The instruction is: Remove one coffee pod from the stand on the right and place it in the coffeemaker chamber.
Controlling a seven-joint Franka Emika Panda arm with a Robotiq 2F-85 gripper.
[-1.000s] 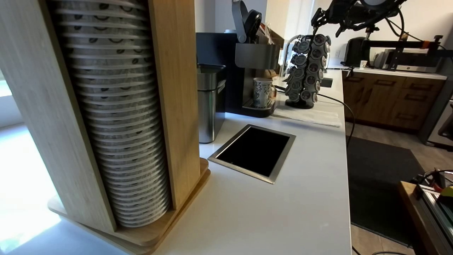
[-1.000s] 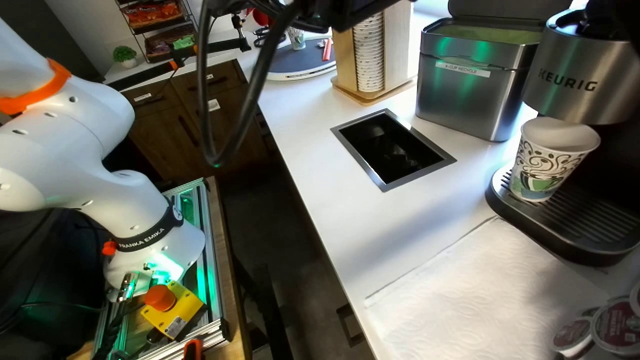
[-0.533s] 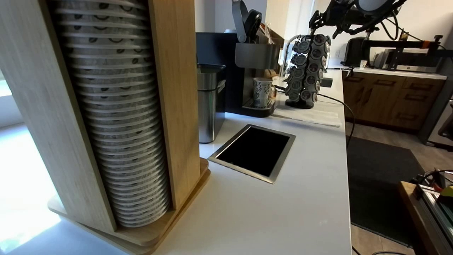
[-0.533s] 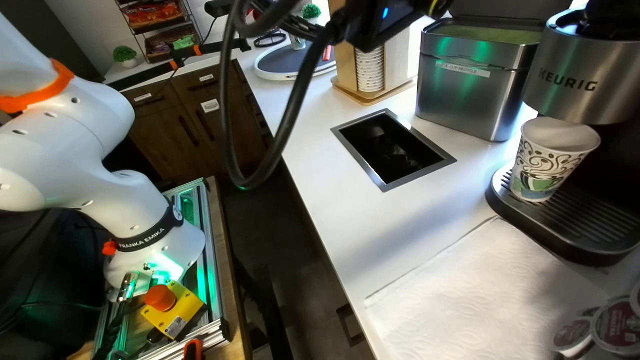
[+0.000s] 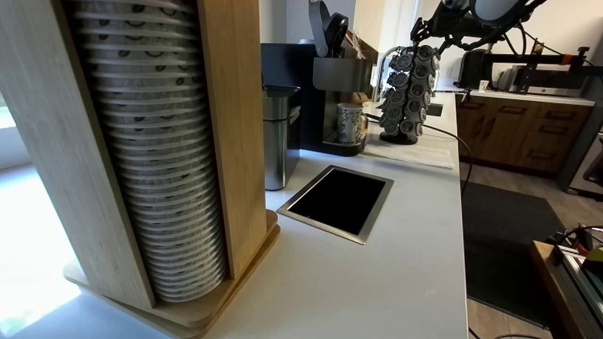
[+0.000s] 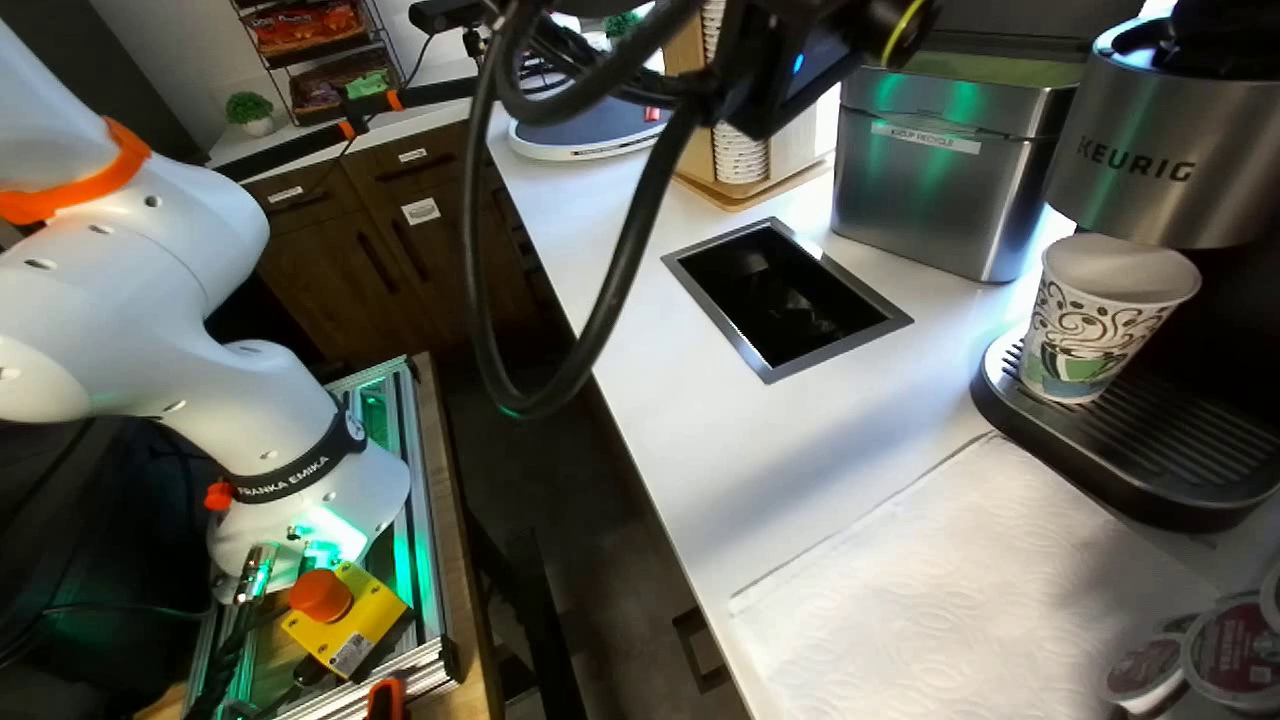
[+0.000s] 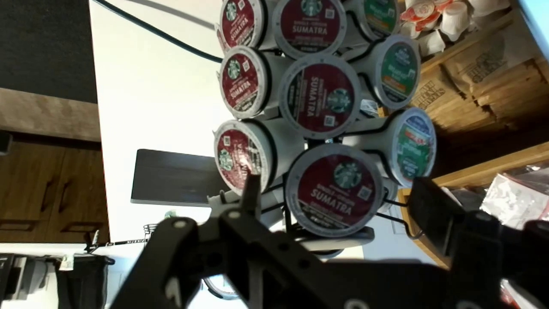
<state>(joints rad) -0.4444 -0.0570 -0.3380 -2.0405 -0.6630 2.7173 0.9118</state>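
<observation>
The stand (image 5: 409, 94) is a tall dark wire rack full of round pods, right of the coffeemaker (image 5: 343, 74). Several of its pods (image 6: 1235, 655) show at the lower right in an exterior view. My gripper (image 5: 429, 40) is at the stand's top. In the wrist view the gripper (image 7: 338, 189) is open, its fingers (image 7: 252, 191) left and right of a maroon Sumatra pod (image 7: 332, 195) in the top row. The pod sits in its wire ring; I cannot tell whether the fingers reach around it. The coffeemaker's handle (image 5: 318, 28) is raised; the chamber's inside is hidden.
A paper cup (image 6: 1085, 330) stands on the drip tray. A steel recycle bin (image 6: 930, 190), a square counter opening (image 6: 790, 300) and a wooden cup holder (image 5: 235, 117) are nearby. A paper towel (image 6: 960, 590) lies before the brewer. Bare wire rings (image 7: 396, 214) stick out beside the right finger.
The gripper has moved a little left and down onto the stand's top in an exterior view. The wrist hardware and hanging cable have shifted right and down in an exterior view.
</observation>
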